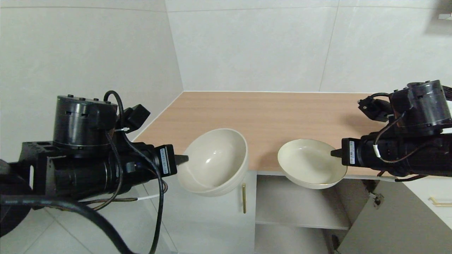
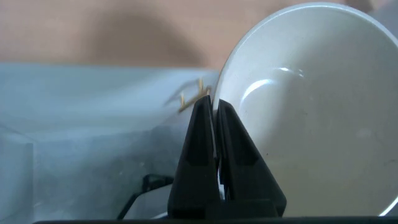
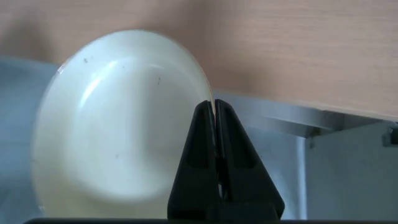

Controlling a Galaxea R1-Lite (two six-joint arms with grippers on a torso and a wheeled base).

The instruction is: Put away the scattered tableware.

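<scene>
A deep white bowl hangs in the air off the counter's front edge, tilted, with my left gripper shut on its rim. In the left wrist view the fingers pinch the bowl at its edge. To the right, a shallower cream bowl is held over the open cabinet, my right gripper shut on its rim. The right wrist view shows that gripper clamped on the cream bowl.
The wooden counter runs back to tiled walls. Below its front edge is an open cabinet with a white shelf and a door swung out at the right. A closed door with a brass handle stands left of it.
</scene>
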